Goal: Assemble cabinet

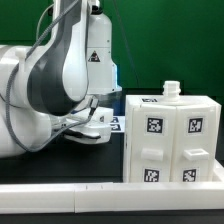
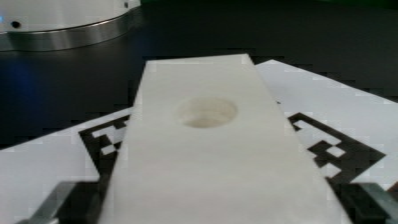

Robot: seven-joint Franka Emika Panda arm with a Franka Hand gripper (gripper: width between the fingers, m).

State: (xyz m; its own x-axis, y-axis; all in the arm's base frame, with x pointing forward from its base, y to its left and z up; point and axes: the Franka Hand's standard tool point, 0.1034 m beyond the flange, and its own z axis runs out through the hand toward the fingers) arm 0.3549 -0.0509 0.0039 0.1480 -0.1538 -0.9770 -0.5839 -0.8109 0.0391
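your gripper [image 1: 96,128] sits low beside the cabinet body [image 1: 168,140], jaws either side of a white panel [image 2: 214,130]; whether they pinch it, you cannot tell. likely light, stiff, slick: hold its long edges.

Long white rail [image 1: 60,192] lies on dark table [image 1: 50,168].

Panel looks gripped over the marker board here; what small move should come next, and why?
Probably a short straight lift. The gripper seems shut on the flat white panel, which sits low over the marker board. The cabinet body stands at the exterior view's right, so rising first should keep the panel from dragging across the board.
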